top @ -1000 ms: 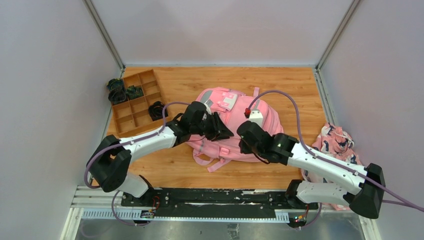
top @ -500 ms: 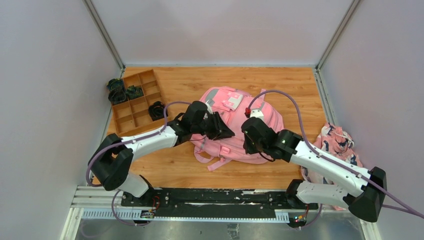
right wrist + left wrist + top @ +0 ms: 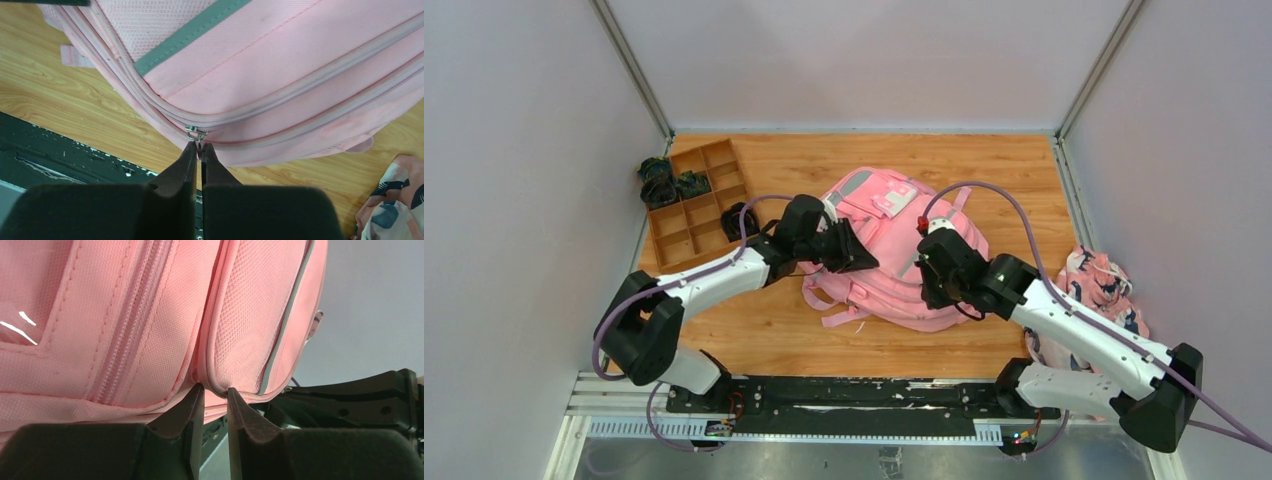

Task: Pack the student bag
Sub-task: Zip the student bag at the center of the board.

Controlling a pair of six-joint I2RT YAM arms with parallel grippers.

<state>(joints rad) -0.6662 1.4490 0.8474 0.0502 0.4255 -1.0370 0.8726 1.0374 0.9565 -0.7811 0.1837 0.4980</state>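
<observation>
The pink student bag [image 3: 892,250] with grey trim lies in the middle of the wooden table. My left gripper [image 3: 852,258] is closing on a piped seam of the bag [image 3: 220,340] at its left side. My right gripper [image 3: 929,288] is at the bag's near right side, shut on the metal zipper pull [image 3: 196,134] of the bag's main zip; the bag [image 3: 280,75] fills much of that view.
A brown compartment tray [image 3: 692,204] with dark items stands at the back left. A pink-and-navy floral cloth [image 3: 1096,290] lies at the table's right edge; it also shows in the right wrist view [image 3: 395,200]. A black rail [image 3: 854,392] runs along the near edge.
The bag has turned, with its straps swung left. Both grippers moved with it, the right one closer to the near edge.
</observation>
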